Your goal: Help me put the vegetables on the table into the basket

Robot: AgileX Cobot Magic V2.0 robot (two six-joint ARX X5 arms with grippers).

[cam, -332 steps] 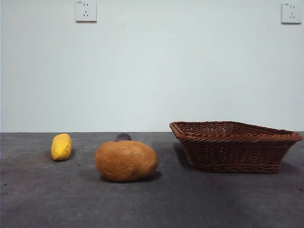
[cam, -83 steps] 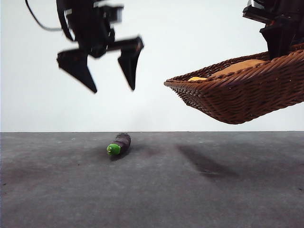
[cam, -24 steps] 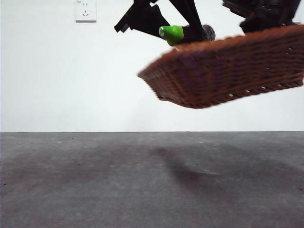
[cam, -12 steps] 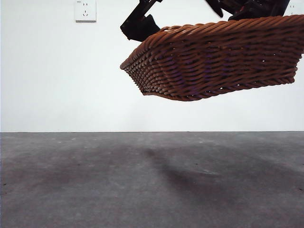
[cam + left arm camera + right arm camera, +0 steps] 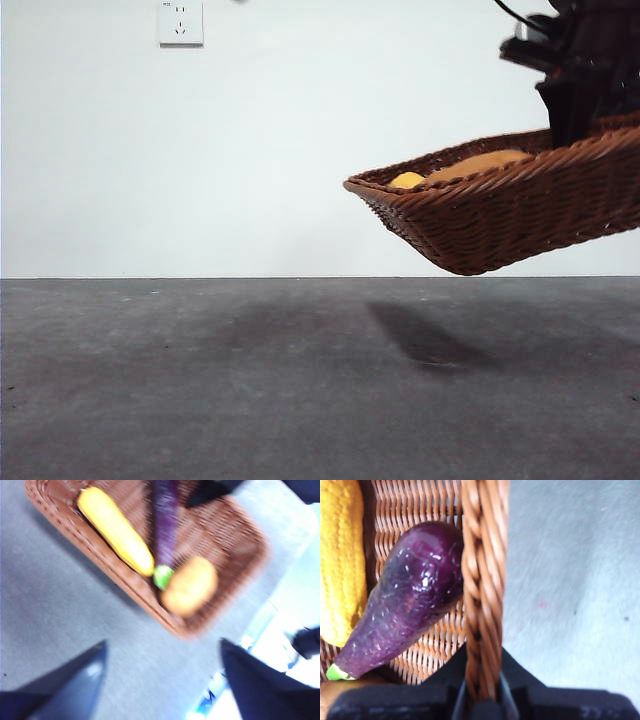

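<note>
- Right pincer (image 5: 481,700): black jaws pinched on the braided rim of the shallow reddish-brown woven wicker basket (image 5: 480,580), holding it aloft and tilted, clear of the dark grey matte surface (image 5: 250,380); in the front view this pincer (image 5: 572,130) met the rim at the basket's raised end.
- Left pincer (image 5: 162,680): jaws spread and empty, hovering above the basket (image 5: 240,545), apart from it.
- Contents: the long dark purple aubergine with a green stem end (image 5: 402,605) lay just inside the gripped rim, its long axis roughly along that rim; the yellow lumpy corn-like piece (image 5: 340,560) lay beside it; the orange-brown potato-like oval (image 5: 190,585) sat by the aubergine's green tip.
- Deciding relation, as a judgement: no vegetable showed on the surface, so what remained was setting the basket down; the surface lay straight below it, and the right arm alone carried it.
- Views compared: the front view gave the tilt and the gap beneath but hid the aubergine behind the wall; the wrist views showed all three pieces inside.
</note>
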